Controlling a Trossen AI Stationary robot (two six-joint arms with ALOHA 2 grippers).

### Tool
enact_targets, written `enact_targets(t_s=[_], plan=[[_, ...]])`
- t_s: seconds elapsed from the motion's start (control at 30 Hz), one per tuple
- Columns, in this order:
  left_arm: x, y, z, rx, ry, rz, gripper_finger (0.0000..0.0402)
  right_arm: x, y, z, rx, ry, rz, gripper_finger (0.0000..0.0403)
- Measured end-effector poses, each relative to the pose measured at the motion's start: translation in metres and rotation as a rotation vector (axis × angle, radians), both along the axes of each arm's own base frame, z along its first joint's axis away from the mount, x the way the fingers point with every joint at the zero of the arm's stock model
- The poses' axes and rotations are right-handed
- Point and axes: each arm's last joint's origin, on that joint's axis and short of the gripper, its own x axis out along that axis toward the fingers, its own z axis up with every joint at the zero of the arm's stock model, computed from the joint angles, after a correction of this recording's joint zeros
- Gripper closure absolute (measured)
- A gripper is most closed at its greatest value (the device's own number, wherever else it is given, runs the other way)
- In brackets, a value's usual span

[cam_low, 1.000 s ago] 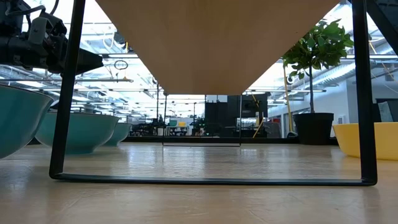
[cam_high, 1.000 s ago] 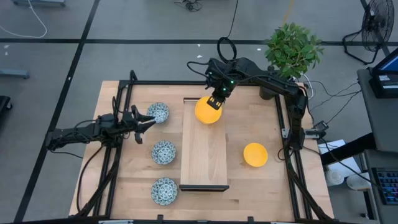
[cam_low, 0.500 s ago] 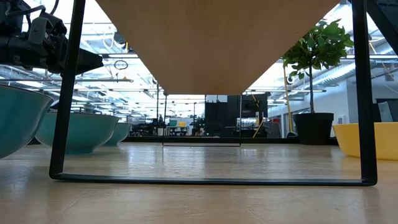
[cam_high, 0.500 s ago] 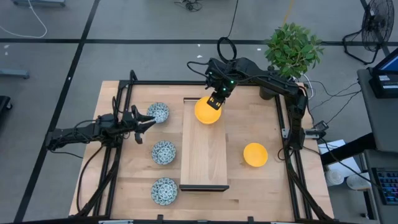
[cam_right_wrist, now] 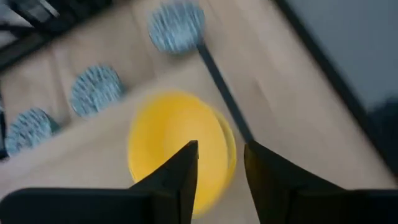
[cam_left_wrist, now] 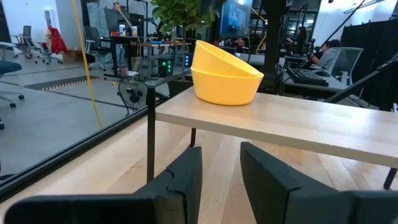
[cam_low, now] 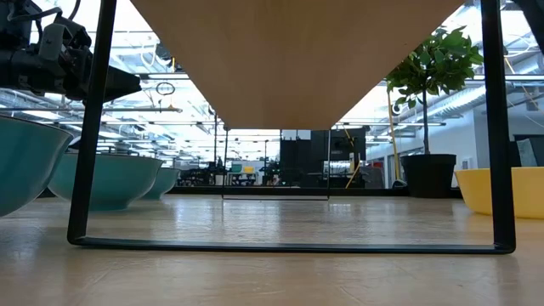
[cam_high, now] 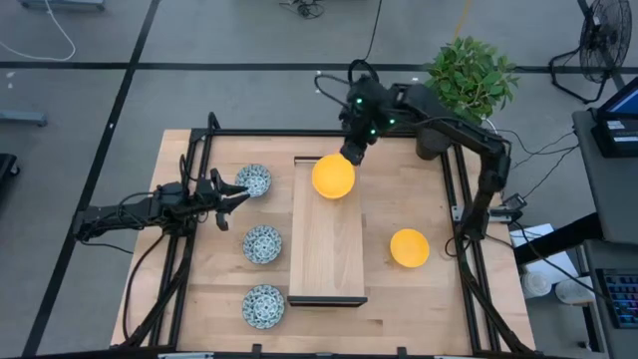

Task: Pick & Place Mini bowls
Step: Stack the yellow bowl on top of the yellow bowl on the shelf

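Two stacked plain yellow mini bowls (cam_high: 333, 176) sit on a long wooden tray (cam_high: 326, 259); right gripper (cam_high: 351, 153) above (fingers apart, empty). Left gripper (cam_high: 237, 195) idles open.

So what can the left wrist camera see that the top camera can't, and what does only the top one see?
Only the left wrist view shows that the yellow bowls on the tray are two, one nested in the other; from above they look like one. It also shows the room behind.

Only the high view shows the three patterned bowls, the lone yellow bowl, and the right gripper, open, just beyond the stack.

Both show the tray, the stack and the open left gripper.
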Motion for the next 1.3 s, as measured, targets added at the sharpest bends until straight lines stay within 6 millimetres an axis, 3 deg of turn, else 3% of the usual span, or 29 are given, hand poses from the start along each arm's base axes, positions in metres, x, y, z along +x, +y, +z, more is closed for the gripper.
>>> enact_targets(t_s=[0.1,0.2,0.33,0.6,0.8,0.93,1.1,1.3], plan=[[0.0,0.0,0.0,0.0,0.0,0.0,0.0289,0.006,0.011,0.007,-0.073,-0.113,0.062,0.0296],[0.0,0.0,0.0,0.0,0.0,0.0,0.0289,0.016,0.026,0.0,-0.142,-0.161,0.168,0.0329],[0.0,0.0,0.0,0.0,0.0,0.0,0.0289,0.029,0.041,-0.025,-0.198,-0.122,0.263,0.0392],[0.0,0.0,0.0,0.0,0.0,0.0,0.0289,0.034,0.041,-0.095,-0.305,0.095,0.19,0.0402],[0.0,0.0,0.0,0.0,0.0,0.0,0.0289,0.029,0.04,-0.12,-0.283,0.158,0.191,0.0402],[0.0,0.0,0.0,0.0,0.0,0.0,0.0289,0.032,0.039,-0.117,-0.294,0.126,0.185,0.0402],[0.0,0.0,0.0,0.0,0.0,0.0,0.0289,0.03,0.042,-0.091,-0.333,0.013,0.171,0.0403],[0.0,0.0,0.0,0.0,0.0,0.0,0.0289,0.013,0.054,-0.058,-0.361,-0.116,0.161,0.0403]])
